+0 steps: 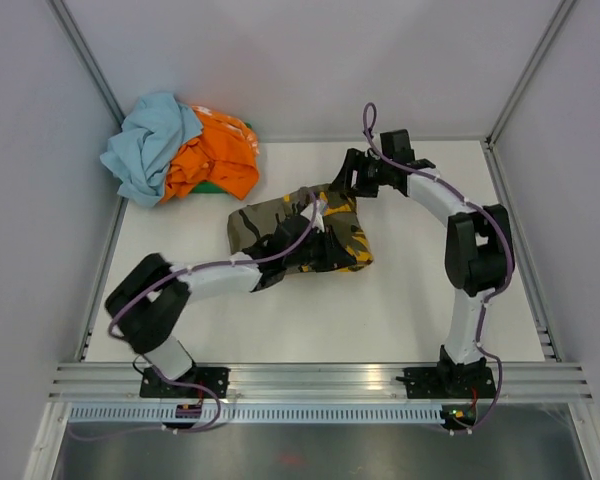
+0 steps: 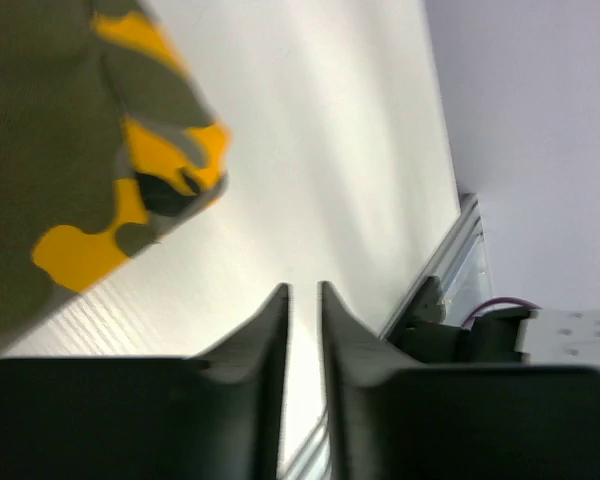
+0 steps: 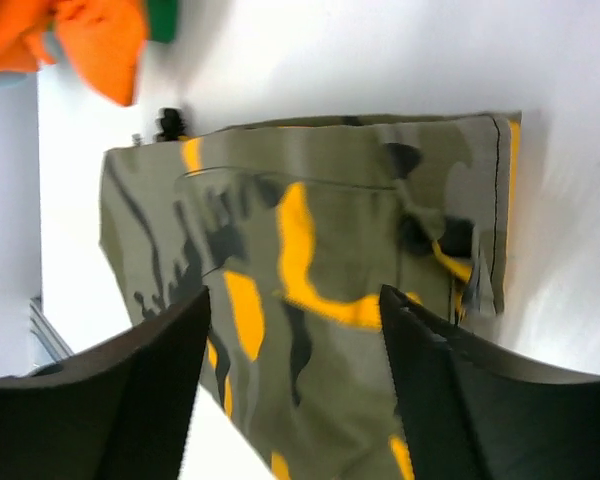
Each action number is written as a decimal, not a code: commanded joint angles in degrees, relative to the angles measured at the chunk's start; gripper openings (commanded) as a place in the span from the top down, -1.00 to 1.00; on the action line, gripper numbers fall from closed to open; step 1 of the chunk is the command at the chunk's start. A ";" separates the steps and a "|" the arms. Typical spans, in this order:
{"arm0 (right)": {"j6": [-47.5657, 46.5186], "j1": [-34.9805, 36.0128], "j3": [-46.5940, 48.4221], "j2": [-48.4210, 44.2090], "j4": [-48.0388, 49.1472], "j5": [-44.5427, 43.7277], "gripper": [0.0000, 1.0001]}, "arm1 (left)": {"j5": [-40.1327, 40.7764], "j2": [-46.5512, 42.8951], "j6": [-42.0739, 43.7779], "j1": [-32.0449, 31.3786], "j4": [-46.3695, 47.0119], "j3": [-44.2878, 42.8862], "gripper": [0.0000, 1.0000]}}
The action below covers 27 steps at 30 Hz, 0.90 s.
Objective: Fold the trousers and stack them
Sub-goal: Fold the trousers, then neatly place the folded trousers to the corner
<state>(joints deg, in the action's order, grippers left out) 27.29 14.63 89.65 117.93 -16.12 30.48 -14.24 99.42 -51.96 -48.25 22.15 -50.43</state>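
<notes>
Trousers [image 1: 270, 215]: folded into a compact camouflage bundle at the centre of the top view, with an orange-yellow patched corner at its lower right.
Right claw [image 3: 295, 300]: released, its fingers [image 3: 130, 370] spread wide above the bundle's upper right edge and grasping nothing.
Left claw [image 2: 302, 292]: nearly clenched on nothing, with only a thin slit between its fingers [image 2: 250, 340]. It hangs over the bundle just inside the patched corner.
Step in hand: apparently letting go after a fold. This is best done by lifting both claws straight up, so no finger drags a layer open.
Around: a crumpled pile [image 1: 180, 150] of blue, orange and green clothes lies in the upper left, apart from the bundle.
In the way: the left arm [image 1: 210, 275] reaches across the bundle's lower edge, and drawing it back low could snag the cloth.
</notes>
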 commanded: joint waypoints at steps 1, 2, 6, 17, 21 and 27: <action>-6.28 -0.66 1.86 -12.26 -5.75 -2.70 -0.54 | 3.82 -15.78 8.89 0.35 -16.62 -5.89 0.41; -6.54 -1.01 1.06 -13.50 -6.55 -3.23 -0.59 | 5.96 -18.18 9.51 0.70 -19.66 -6.08 0.28; -9.43 -2.59 -5.52 -18.60 -7.70 -5.69 -0.69 | 11.94 -28.56 10.40 6.57 -32.32 -5.90 -0.46; -6.82 -2.50 -26.35 -18.09 6.00 -3.68 -0.82 | 11.52 -34.91 9.34 33.55 -45.27 6.13 -0.54; -5.23 -1.98 -25.84 -15.19 8.30 -3.41 -0.84 | 10.29 -34.38 11.53 36.99 -43.86 8.33 -0.47; -3.83 -1.19 -22.85 -10.01 11.02 -3.93 -0.85 | 9.58 -36.22 14.69 38.84 -43.51 8.34 -0.45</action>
<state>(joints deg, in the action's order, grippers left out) 22.17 12.82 63.55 105.65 -10.24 25.63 -3.25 65.19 -41.23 -9.96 -22.61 -41.30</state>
